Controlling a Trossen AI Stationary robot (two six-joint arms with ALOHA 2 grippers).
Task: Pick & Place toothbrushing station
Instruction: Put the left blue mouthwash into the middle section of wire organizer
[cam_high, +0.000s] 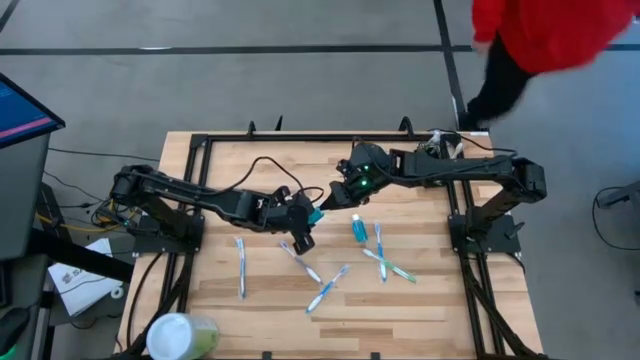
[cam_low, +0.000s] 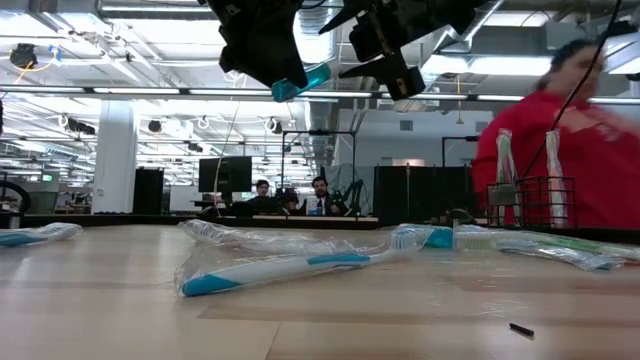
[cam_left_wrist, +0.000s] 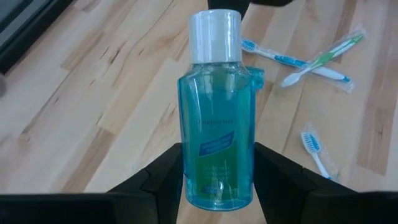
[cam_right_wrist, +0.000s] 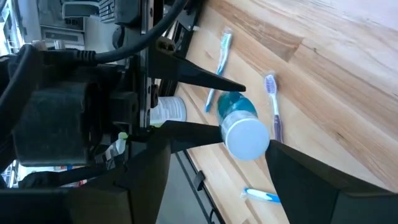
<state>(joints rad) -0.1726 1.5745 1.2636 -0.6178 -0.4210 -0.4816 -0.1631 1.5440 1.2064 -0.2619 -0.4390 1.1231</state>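
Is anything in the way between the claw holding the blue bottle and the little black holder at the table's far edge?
Yes. The left gripper holds the blue bottle in the air. The open right gripper hangs at the bottle's cap, and its arm lies along the way to the black holder.

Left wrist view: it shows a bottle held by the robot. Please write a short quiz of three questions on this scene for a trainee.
1. True or false: the left gripper holds the transparent blue bottle with a white cap in the air.
2. The right gripper is: A) shut on a toothbrush; B) open, beside the bottle's cap; C) shut on a cup.
3. In the high view, what stands at the wooden table's lower left corner?

Key: 1 true. 2 B. 3 the round pale-green cup with a white lid.
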